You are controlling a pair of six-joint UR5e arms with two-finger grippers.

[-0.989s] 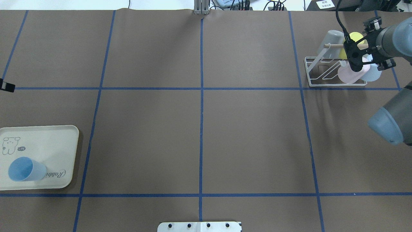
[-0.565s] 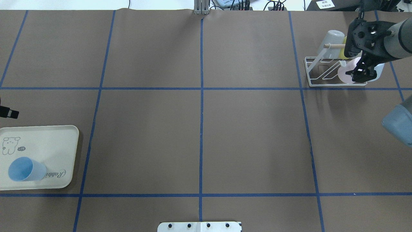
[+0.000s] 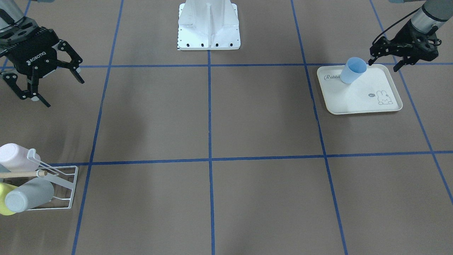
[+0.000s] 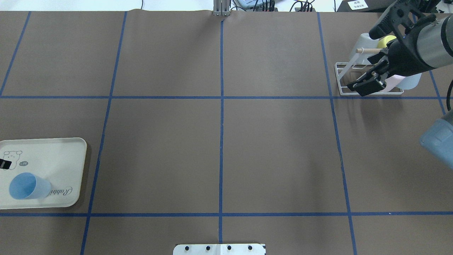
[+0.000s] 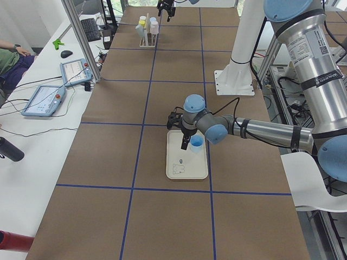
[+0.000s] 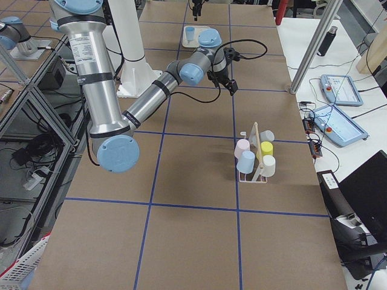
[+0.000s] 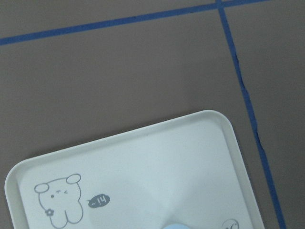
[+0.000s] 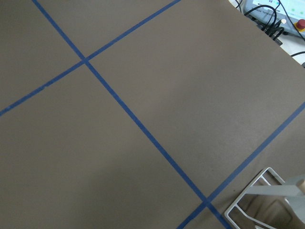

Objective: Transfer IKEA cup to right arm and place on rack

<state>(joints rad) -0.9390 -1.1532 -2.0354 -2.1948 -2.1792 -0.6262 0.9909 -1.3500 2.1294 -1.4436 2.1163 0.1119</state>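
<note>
Brown, blue-gridded table (image 4: 276, 152): one blue cup (image 4: 26, 186) on one tray (image 4: 53, 156), five cups (image 6: 246, 162) on one rack (image 3: 53, 177); left gripper (image 3: 383, 66) and right gripper (image 3: 64, 94) gape empty.

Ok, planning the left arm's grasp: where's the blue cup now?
The blue cup sits on the cream tray at the left edge of the overhead view, in the tray's corner nearest the robot.

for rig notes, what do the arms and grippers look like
The left arm and right arm are silver tubes with pale blue joint caps. The right gripper is black with white ROBOTIQ lettering; the left gripper, also black, has a wrist cable.
</note>
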